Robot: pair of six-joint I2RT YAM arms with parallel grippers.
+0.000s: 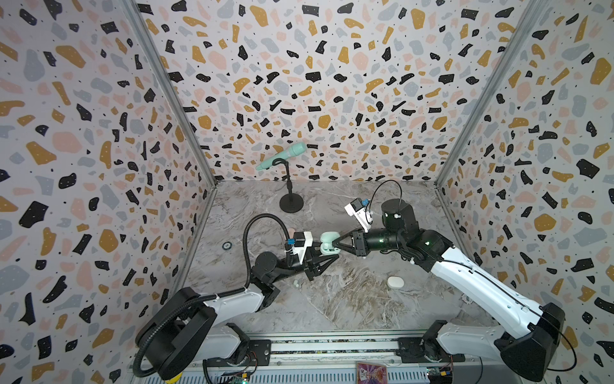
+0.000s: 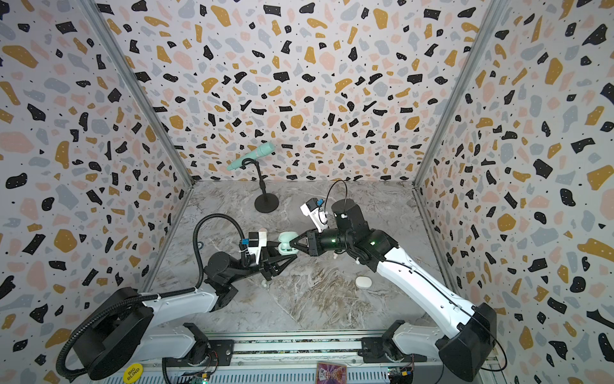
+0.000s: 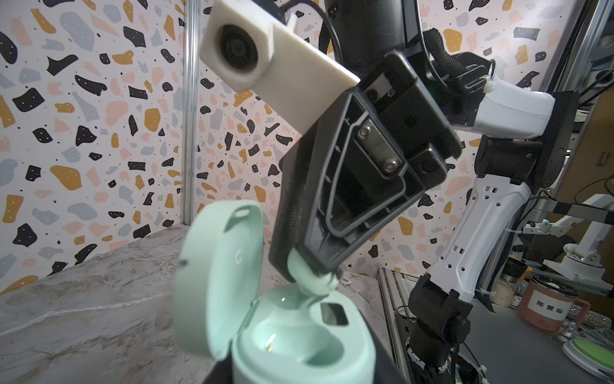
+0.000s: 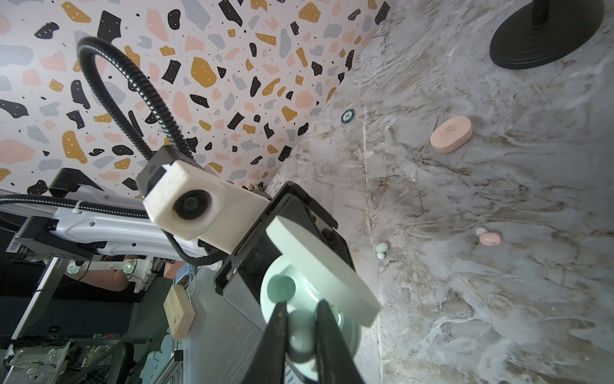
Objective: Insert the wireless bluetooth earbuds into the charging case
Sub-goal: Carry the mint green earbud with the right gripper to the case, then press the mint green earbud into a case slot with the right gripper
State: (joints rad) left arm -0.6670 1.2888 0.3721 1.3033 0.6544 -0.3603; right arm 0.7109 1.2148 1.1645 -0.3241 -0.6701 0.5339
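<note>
A small pale mint rounded plastic earbud [image 4: 300, 335] is sitting pinched between the two black fingers [image 4: 279, 332] of the right tool [image 4: 300, 307], whose jaws are standing almost closed around it. The earbud is hanging just over the open pale mint pebble-shaped plastic charging case [image 3: 299, 342], at the edge of one well. Whether it is touching the well cannot be told. The case's hinged lid [image 3: 216, 282] is standing up and tilting back. The one well in full view is lying empty, with a gold contact glinting inside.

The left tool [image 1: 332, 256] is gripping the case's base from below, its jaws drawn in tight against it.

Around the charging case, on the grey marbled counter [image 1: 332, 309], a second mint bud [image 4: 381, 250] is lying near it, toward the arms' bases. A pale pink bud [image 4: 488, 237] and a closed pale pink pebble-shaped case [image 4: 451, 134] are lying apart from it. A closed white pebble-shaped case [image 1: 395, 282] is resting on the right arm's side. A mint microphone on a black stand [image 1: 285, 154] is standing well behind it.
</note>
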